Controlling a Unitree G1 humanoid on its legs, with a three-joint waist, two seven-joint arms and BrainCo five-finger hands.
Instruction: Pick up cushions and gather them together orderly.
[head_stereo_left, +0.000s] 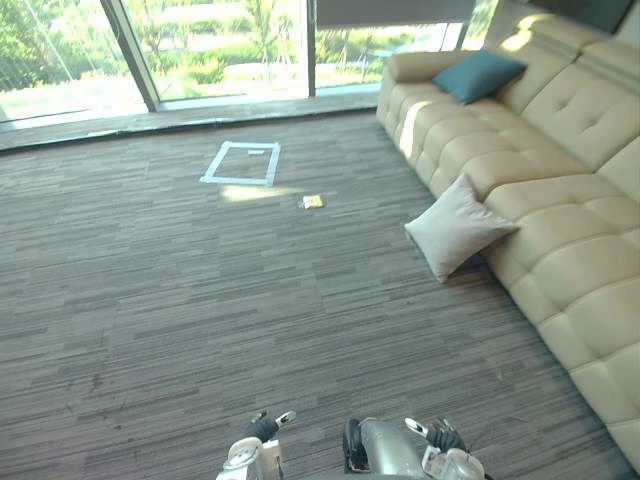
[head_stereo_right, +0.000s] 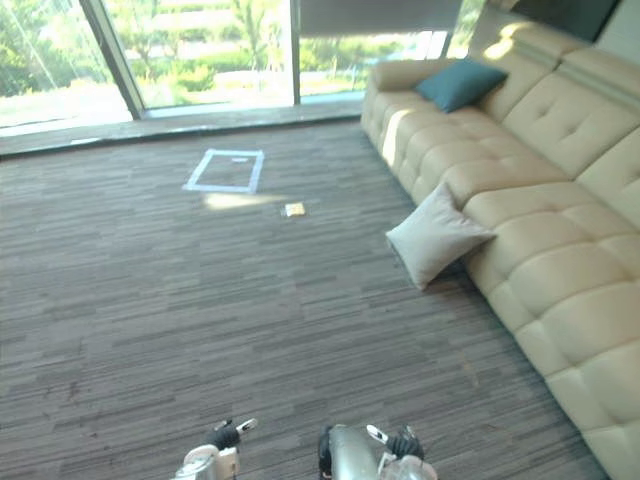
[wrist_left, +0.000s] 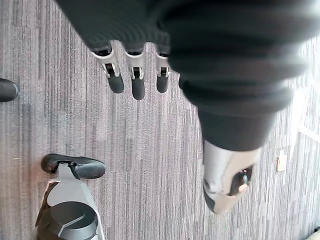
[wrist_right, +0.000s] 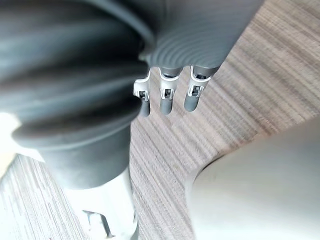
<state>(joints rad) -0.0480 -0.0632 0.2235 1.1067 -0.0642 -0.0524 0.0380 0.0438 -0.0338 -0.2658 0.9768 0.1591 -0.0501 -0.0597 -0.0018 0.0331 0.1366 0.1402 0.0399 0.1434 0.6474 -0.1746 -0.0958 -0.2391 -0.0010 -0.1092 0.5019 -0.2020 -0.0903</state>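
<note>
Nearest, both hands hang low over the carpet (head_stereo_left: 150, 300) at the robot's sides. The left hand (wrist_left: 137, 85) has its fingers straight and loose, thumb apart, with nothing in it. The right hand (wrist_right: 167, 97) is the same: fingers relaxed, empty. That fits the stance, I think, since no cushion lies within reach and there is nothing yet to close on.

Further out, to the right, the grey cushion (head_stereo_left: 458, 226) stands on one corner on the carpet and leans against the front of the sofa (head_stereo_left: 560, 170), touching its seat edge. The sofa is what props it up; pulled away, it would likely flop flat. It is the nearer of the two and looks like the sensible first pick, though the robot must walk to it first.

Past it, on the open carpet, lies a small yellow scrap (head_stereo_left: 313, 201), and just beyond that a tape square (head_stereo_left: 241, 163). The square may mark a gathering spot, but I cannot tell.

Farthest, the teal cushion (head_stereo_left: 478, 75) rests on the sofa's end seat, tilted against the backrest near the armrest, well apart from the grey one. Behind it all run the windows (head_stereo_left: 200, 40).

The gathering is not yet begun.
</note>
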